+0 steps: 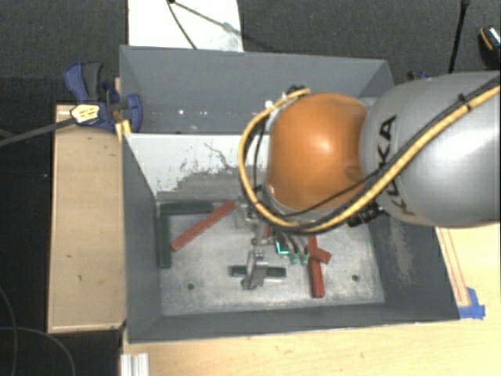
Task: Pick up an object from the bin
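My gripper (254,266) hangs low over the middle of the bin floor, below the arm's orange cover. Its tip is right at a small dark flat bar (268,272) that lies crosswise on the floor; whether it touches the bar I cannot tell. Just right of the gripper lies a red angled piece (316,273), with one arm pointing toward the front wall. Up and to the left, an orange-red stick (202,225) lies slanted.
A dark green L-shaped piece (163,237) lies along the left wall, its upper arm meeting the orange-red stick. The arm and its cover hide the back right of the bin. Bare floor shows at the front left and front right.
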`<move>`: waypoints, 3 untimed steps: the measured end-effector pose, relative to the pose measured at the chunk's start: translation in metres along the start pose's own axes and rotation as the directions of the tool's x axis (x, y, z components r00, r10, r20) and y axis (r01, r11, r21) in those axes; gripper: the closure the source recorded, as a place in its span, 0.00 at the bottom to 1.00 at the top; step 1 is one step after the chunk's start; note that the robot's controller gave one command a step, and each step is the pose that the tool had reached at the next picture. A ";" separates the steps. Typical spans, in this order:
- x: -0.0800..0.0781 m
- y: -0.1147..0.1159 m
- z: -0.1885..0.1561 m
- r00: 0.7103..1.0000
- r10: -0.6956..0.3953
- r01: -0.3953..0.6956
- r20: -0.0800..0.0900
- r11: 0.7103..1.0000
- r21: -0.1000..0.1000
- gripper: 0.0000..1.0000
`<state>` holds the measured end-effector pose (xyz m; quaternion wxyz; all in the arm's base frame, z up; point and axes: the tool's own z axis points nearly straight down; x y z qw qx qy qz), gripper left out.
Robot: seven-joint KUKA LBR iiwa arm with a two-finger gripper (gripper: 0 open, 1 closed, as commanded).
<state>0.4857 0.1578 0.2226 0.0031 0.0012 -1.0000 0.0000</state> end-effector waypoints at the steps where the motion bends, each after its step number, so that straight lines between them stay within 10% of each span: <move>1: -0.048 -0.039 0.152 0.993 -0.116 0.116 0.001 0.993 0.001 0.00; 2: -0.049 -0.037 0.148 0.994 -0.110 0.110 0.006 0.994 0.000 1.00; 3: -0.061 -0.043 0.009 0.997 -0.073 0.073 0.017 0.997 -0.001 1.00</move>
